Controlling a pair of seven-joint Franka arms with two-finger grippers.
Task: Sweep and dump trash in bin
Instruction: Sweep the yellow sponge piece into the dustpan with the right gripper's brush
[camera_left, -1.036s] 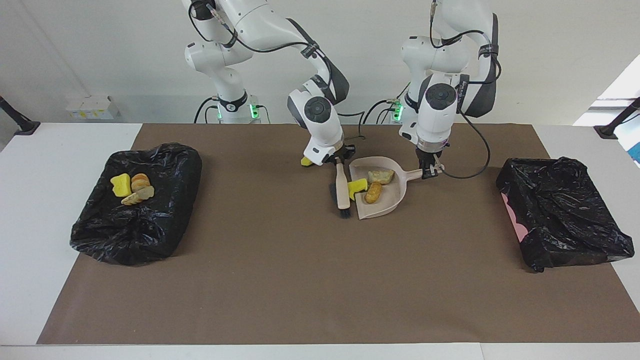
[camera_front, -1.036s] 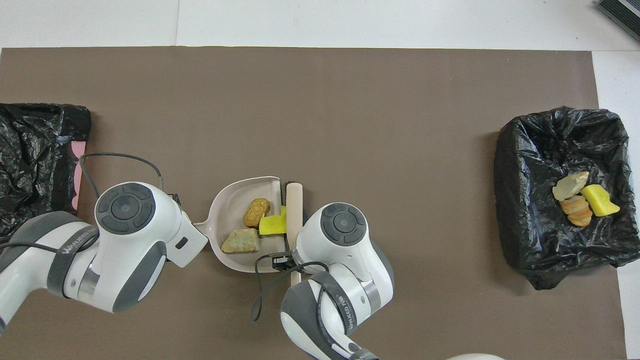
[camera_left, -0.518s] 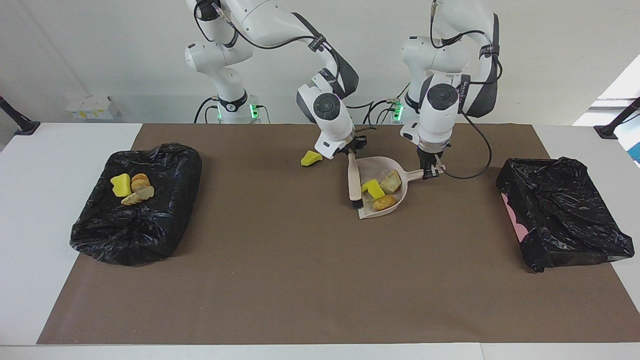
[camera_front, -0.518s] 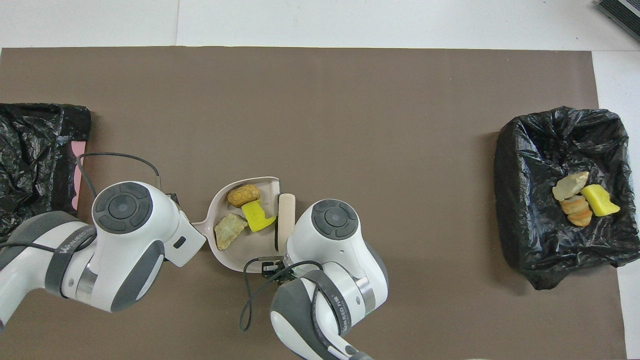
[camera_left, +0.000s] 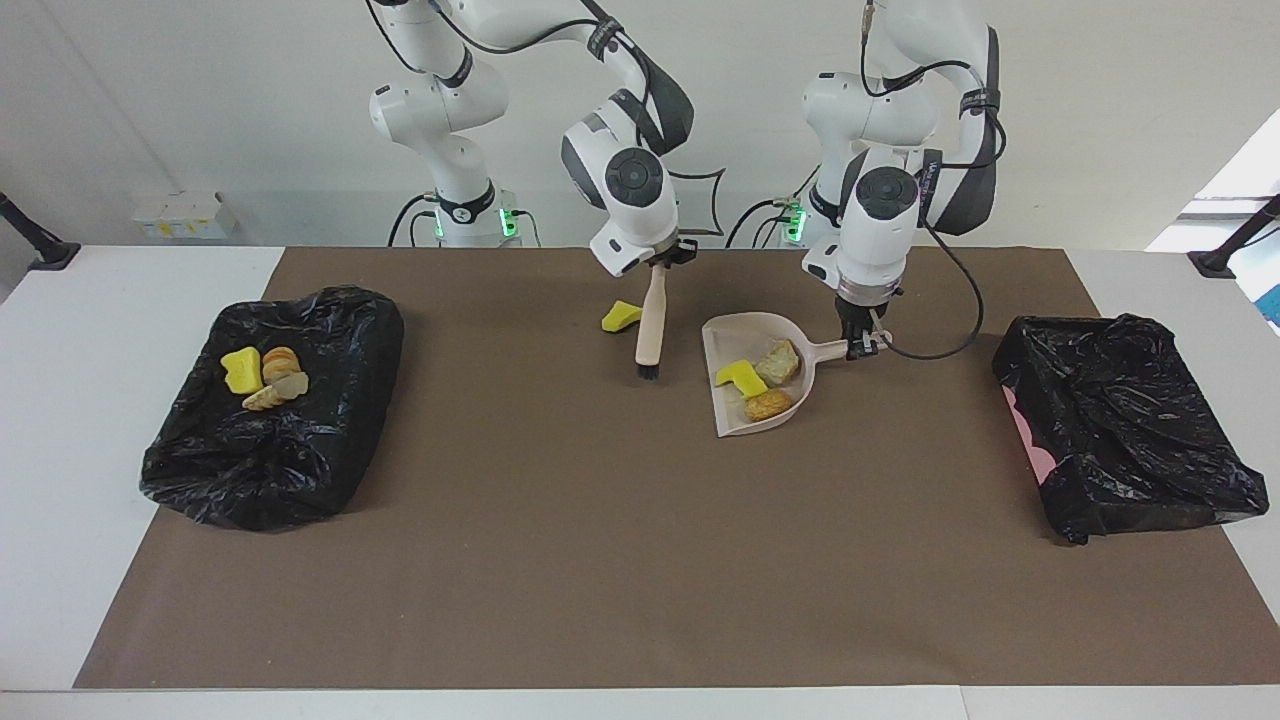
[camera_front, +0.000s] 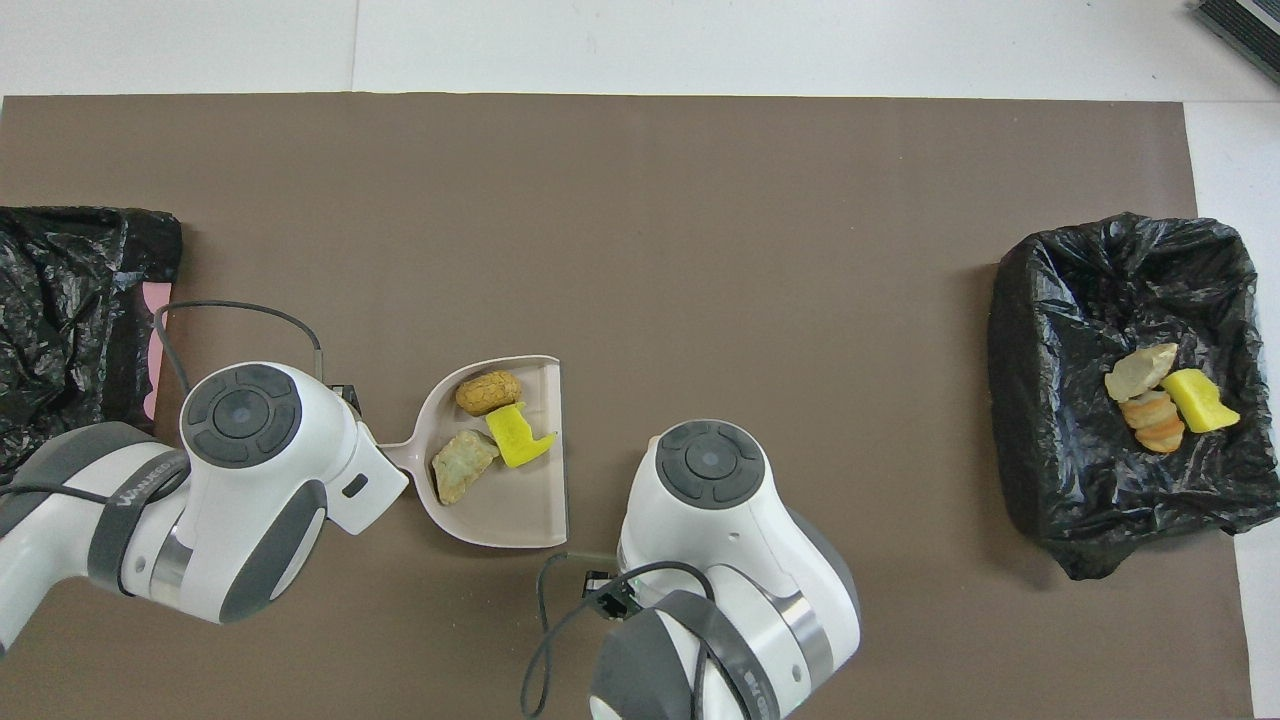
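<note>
A beige dustpan (camera_left: 728, 345) lies on the brown mat with my left gripper (camera_left: 858, 345) shut on its handle. In the pan lie three pieces of trash: a yellow sponge chunk (camera_left: 740, 375), a tan lump (camera_left: 778, 362) and a golden-brown lump (camera_left: 768, 404). My right gripper (camera_left: 661, 262) is shut on the handle of the beige brush (camera_left: 650, 325), which hangs bristles-down beside the pan's mouth. One yellow chunk (camera_left: 622, 316) lies loose on the mat by the brush. From overhead the dustpan (camera_front: 520, 495) and its three pieces show; both grippers and the brush are hidden under the wrists.
A black-bagged bin (camera_left: 330, 330) at the right arm's end of the table holds several trash pieces (camera_left: 262, 378). The same bin (camera_front: 1040, 320) shows in the overhead view. A second black-bagged bin (camera_left: 1120, 440) stands at the left arm's end. The brown mat (camera_left: 600, 560) covers the table's middle.
My right gripper pushed the pieces deeper into the pan, then lifted the brush up and back toward my side of the table. The left gripper and pan barely moved.
</note>
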